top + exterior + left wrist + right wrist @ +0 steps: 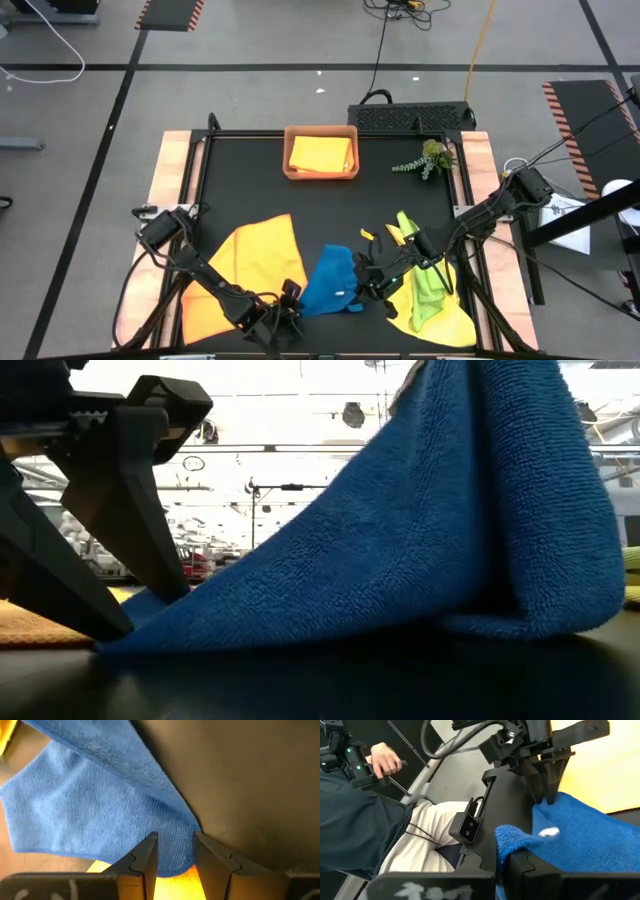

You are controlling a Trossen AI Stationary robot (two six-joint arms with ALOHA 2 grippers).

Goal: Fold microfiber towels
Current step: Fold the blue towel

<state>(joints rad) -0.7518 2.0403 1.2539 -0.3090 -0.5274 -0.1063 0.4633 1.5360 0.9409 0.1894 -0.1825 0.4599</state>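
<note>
The blue towel (328, 282) is near the table's front middle. My right gripper (368, 280) is shut on its raised end. From there the cloth (400, 540) slopes down to a low corner (175, 852). That corner lies on the table and on an orange-yellow towel (250, 255). My left gripper (174, 837) points down at this corner, open. One finger (147, 857) stands on each side of it. Whether they touch the cloth I cannot tell. My right gripper pinches the blue towel's raised edge (512, 840) between its two fingers, where the cloth bunches into a small roll. The fingers come from the table's right, slanting down. That end is lifted clear. The rest hangs and slopes to the table, fairly straight.
An orange-brown tray (288, 165) at the far middle holds a folded orange-yellow towel (322, 153). A plant sprig (428, 160) lies to its right. Lime green (425, 285) and yellow (450, 325) towels lie under the right arm. A person (370, 820) sits beyond the table's near edge.
</note>
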